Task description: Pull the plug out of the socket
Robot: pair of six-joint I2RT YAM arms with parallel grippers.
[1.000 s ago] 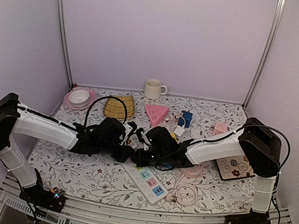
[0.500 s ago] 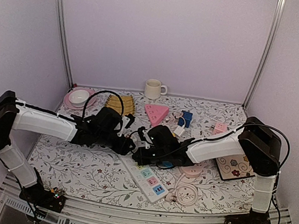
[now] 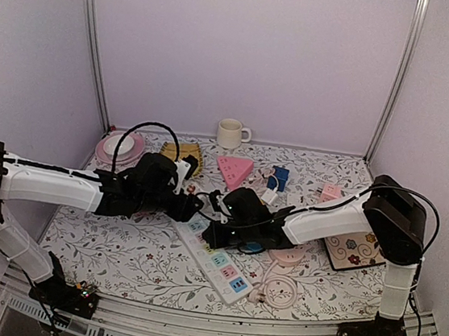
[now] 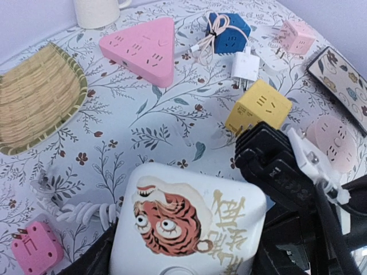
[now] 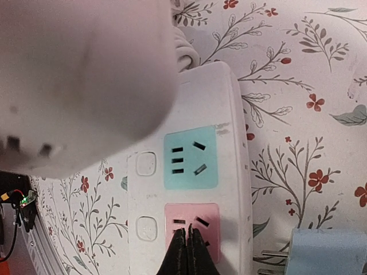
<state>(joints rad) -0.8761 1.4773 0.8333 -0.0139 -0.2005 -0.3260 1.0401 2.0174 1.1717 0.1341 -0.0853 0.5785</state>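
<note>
The plug (image 4: 189, 223) is a white block with a tiger sticker. My left gripper (image 4: 183, 260) is shut on it, dark fingers at both its sides, holding it above the table. In the top view the left gripper (image 3: 190, 206) hangs just beyond the far end of the white socket strip (image 3: 218, 263). My right gripper (image 5: 190, 239) is shut, its tips pressed on the strip's pink outlet (image 5: 192, 226). The teal outlet (image 5: 190, 157) beside it stands bare. The blurred pale plug (image 5: 80, 74) fills the upper left of the right wrist view, off the strip.
A yellow cube adapter (image 4: 258, 109), a pink triangular socket (image 4: 143, 48), a blue cube (image 4: 229, 34) and a woven tray (image 4: 34, 97) lie behind. A mug (image 3: 230, 133) stands at the back. A blue plug (image 5: 327, 252) lies beside the strip, a coiled cable (image 3: 276, 287) nearer the front.
My left gripper has risen and drawn back a little with the plug, which came away from the strip's end. The right gripper stayed pressed on the strip.
</note>
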